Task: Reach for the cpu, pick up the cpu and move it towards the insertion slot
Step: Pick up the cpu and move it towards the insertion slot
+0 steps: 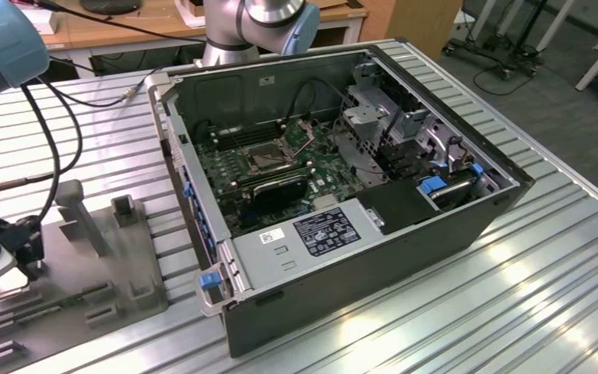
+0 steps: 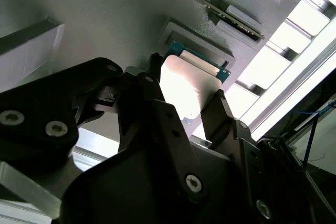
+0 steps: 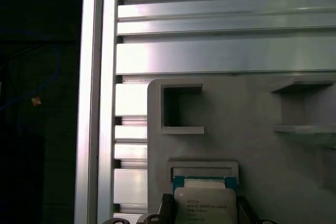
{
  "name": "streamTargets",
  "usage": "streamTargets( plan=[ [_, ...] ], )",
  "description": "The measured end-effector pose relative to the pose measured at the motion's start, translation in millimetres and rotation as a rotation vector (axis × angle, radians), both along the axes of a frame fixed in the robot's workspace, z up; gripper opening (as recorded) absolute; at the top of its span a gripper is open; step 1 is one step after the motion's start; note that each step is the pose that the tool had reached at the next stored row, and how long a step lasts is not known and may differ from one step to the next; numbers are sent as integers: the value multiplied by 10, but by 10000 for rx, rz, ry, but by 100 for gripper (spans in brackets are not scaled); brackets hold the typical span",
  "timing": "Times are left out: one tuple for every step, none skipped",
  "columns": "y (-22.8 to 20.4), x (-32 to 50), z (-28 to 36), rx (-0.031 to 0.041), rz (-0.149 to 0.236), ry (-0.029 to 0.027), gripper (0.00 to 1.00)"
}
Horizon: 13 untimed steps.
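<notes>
Fingers (image 2: 223,116) narrowly open, flanking cpu (image 2: 189,87)

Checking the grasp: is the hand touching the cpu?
Yes: the second wrist view shows the hand flanking the cpu, in contact with it.

The cpu (image 2: 189,90) has a smooth metal top – pale, silvery, bright with glare – and a thin blue-green edge. The gripper (image 2: 186,80) is matt black with shiny little screws (image 2: 193,183). The tray (image 3: 252,129) is grey plastic, dull and a bit grainy. The table (image 1: 548,296) is ribbed metal, very shiny. At 2 o'clock from the tray in the exterior view, the case (image 1: 403,241) is dark matt metal; the insertion slot (image 1: 268,158) has a shiny metal frame on a green circuit board (image 1: 214,166).
</notes>
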State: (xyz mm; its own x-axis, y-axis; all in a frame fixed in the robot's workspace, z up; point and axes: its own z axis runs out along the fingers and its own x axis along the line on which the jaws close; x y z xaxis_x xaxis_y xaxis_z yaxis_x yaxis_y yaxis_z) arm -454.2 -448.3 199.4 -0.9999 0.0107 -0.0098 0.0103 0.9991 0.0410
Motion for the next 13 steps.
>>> streamTargets(
  plan=[
    [0, 0, 1, 1, 0, -1, 55],
    [0, 0, 2, 1, 0, -1, 55],
    [0, 0, 4, 0, 0, 0, 55],
    [0, 0, 7, -1, 0, 2, 55],
    [0, 0, 9, -1, 0, 1, 55],
    [0, 0, 12, -1, 0, 2, 55],
    [0, 0, 16, -1, 0, 3, 55],
    [0, 0, 19, -1, 0, 2, 55],
    [0, 0, 23, -1, 0, 2, 55],
    [0, 0, 28, -1, 0, 2, 55],
    [0, 0, 35, -1, 0, 2, 55],
    [0, 0, 40, 0, 0, 0, 55],
    [0, 0, 45, 0, 0, 0, 55]
  ],
)
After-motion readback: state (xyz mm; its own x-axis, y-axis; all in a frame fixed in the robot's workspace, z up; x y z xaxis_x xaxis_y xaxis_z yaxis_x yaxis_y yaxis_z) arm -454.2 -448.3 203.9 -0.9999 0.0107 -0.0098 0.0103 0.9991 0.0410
